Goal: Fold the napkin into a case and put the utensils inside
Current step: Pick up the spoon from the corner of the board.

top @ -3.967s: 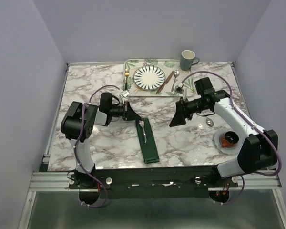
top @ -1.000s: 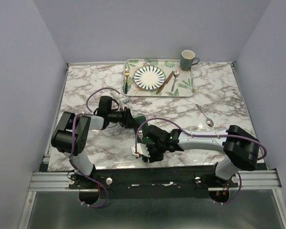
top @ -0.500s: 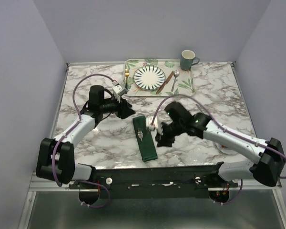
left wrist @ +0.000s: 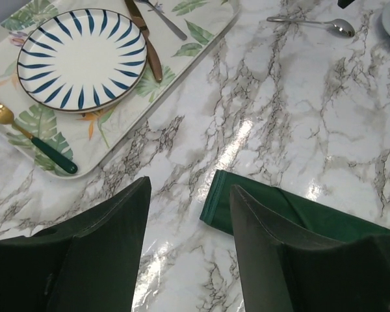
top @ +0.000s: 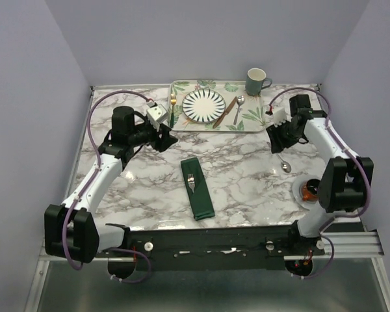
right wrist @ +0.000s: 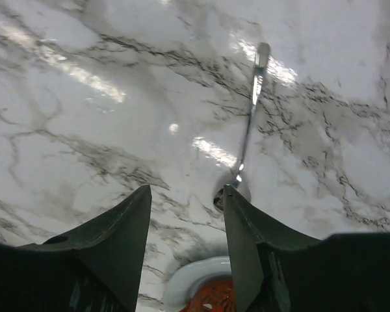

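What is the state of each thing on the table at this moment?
Napkin: folded into a narrow strip, lying flat.
Silver fork: lying on the napkin.
Mug: upright.
Knife: on the tray.
Left end effector: open, empty.
Right end effector: open, empty, near a loose spoon.

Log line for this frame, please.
left gripper open, empty, near tray | right gripper open, near spoon on table | case folded, fork on it
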`<move>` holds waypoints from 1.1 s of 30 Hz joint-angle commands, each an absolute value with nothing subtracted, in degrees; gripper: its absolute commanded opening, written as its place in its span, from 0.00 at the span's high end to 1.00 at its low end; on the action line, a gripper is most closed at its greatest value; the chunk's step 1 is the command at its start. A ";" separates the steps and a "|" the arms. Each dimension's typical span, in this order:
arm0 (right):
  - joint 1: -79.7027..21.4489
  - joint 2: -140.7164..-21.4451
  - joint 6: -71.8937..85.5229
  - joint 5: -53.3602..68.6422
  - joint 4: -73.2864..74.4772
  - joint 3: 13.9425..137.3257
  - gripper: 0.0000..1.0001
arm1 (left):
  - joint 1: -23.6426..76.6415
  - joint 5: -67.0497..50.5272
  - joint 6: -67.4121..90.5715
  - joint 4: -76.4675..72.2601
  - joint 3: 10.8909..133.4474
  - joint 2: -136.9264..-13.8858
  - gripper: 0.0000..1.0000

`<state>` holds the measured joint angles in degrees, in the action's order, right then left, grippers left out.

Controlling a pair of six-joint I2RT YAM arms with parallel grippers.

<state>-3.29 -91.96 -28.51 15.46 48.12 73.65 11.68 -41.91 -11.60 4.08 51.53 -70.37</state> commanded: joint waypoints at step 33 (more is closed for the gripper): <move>1.41 -104.26 -16.89 29.15 55.62 79.71 0.99 | 24.42 -43.07 -45.56 22.85 61.26 -75.24 0.40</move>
